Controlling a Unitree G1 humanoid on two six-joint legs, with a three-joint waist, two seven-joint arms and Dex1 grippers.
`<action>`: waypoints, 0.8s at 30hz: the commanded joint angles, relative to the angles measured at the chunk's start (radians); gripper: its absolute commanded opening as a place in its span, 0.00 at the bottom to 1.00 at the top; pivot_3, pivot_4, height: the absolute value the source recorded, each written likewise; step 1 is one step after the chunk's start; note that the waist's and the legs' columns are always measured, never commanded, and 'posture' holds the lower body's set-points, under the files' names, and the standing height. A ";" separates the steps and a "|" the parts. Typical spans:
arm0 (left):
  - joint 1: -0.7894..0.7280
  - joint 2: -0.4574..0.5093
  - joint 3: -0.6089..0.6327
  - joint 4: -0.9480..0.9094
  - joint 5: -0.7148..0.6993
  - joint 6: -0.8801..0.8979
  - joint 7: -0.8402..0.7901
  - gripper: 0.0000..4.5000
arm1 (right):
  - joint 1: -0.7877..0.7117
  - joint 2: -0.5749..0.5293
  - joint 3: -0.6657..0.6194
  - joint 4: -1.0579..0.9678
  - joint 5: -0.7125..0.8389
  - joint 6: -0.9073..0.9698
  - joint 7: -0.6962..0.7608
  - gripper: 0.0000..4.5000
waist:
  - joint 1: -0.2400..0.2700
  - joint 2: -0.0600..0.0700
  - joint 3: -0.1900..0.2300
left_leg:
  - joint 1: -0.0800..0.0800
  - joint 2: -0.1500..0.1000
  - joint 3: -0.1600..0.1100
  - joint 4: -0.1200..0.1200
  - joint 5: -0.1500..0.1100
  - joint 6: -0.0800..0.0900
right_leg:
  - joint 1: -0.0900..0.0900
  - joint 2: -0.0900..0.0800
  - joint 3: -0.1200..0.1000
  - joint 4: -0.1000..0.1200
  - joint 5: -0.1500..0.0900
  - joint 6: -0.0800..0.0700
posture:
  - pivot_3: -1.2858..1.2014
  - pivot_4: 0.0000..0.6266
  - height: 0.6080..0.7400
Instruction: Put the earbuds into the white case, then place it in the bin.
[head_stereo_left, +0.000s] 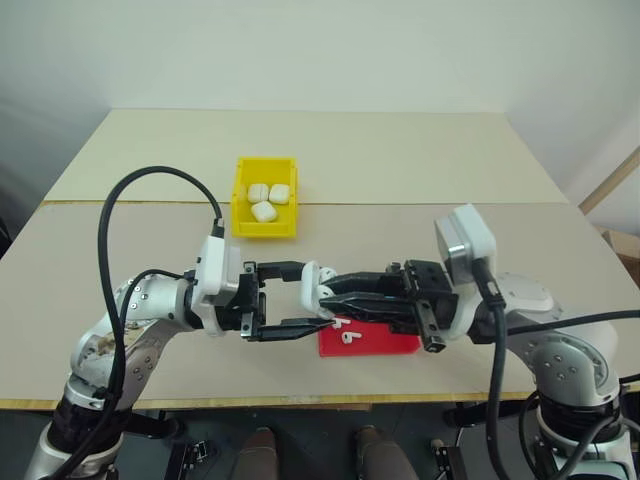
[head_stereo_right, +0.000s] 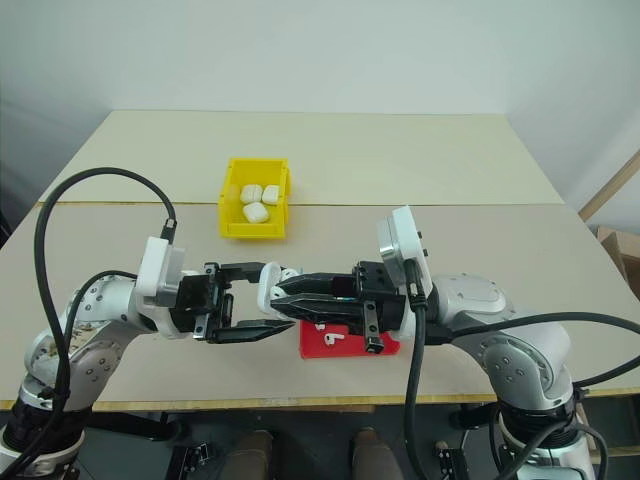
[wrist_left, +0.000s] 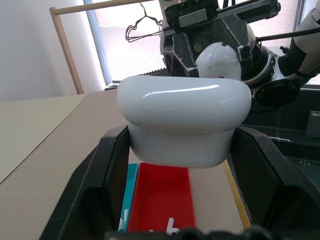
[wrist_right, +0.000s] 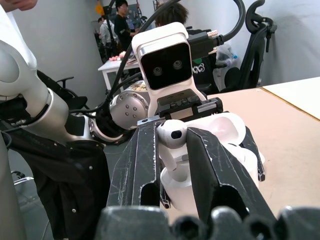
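The left claw (head_stereo_left: 285, 300) is clamped on the white case (head_stereo_left: 311, 285), lid open, holding it above the tabletop (head_stereo_left: 420, 160). The right claw (wrist_right: 172, 145) is narrowed on one of the earbuds (wrist_right: 172, 134), its head pinched between the two fingers just at the case's opening. Beneath the meeting claws lies the red tray (head_stereo_left: 385, 342) with two more earbuds in it. Farther back stands the bin (head_stereo_left: 264, 232), with three closed white cases inside.

The likely trouble is at the insertion: the earbud is tiny and glossy, so a slight misalignment with its socket could make it twist or pop from the fingers and drop to the tray or the tabletop. Pressing too hard could also push the case askew in the left claw.

The right wrist view shows the earbud's head between the fingers against the open case, which the head views cannot resolve. The left wrist view shows the case's smooth back and a blue tray (wrist_left: 131, 192) edge beside the red one.
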 joint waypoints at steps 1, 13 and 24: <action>-0.007 -0.001 0.014 -0.044 -0.007 -0.011 0.008 0.62 | 0.011 -0.012 0.003 -0.019 -0.010 -0.035 0.011 0.18 | 0.000 0.000 0.000 | 0.000 0.000 0.000 0.000 0.000 0.000 | 0.000 0.000 0.000 0.000 0.000 0.000 | 0.52 0.24 1.00; 0.005 0.001 0.019 -0.046 -0.003 -0.014 0.009 0.62 | 0.017 -0.016 0.023 -0.012 -0.030 -0.064 0.038 0.18 | 0.000 0.000 0.000 | 0.000 0.000 0.000 0.000 0.000 0.000 | 0.000 0.000 0.000 0.000 0.000 0.000 | 0.52 0.24 1.00; -0.004 -0.009 0.009 -0.035 0.003 -0.020 0.010 0.62 | 0.042 -0.020 0.026 -0.026 -0.093 -0.120 0.043 0.18 | 0.001 0.000 0.000 | 0.000 0.000 0.000 0.000 0.000 0.000 | 0.000 0.000 0.000 0.000 0.000 0.000 | 0.52 0.24 1.00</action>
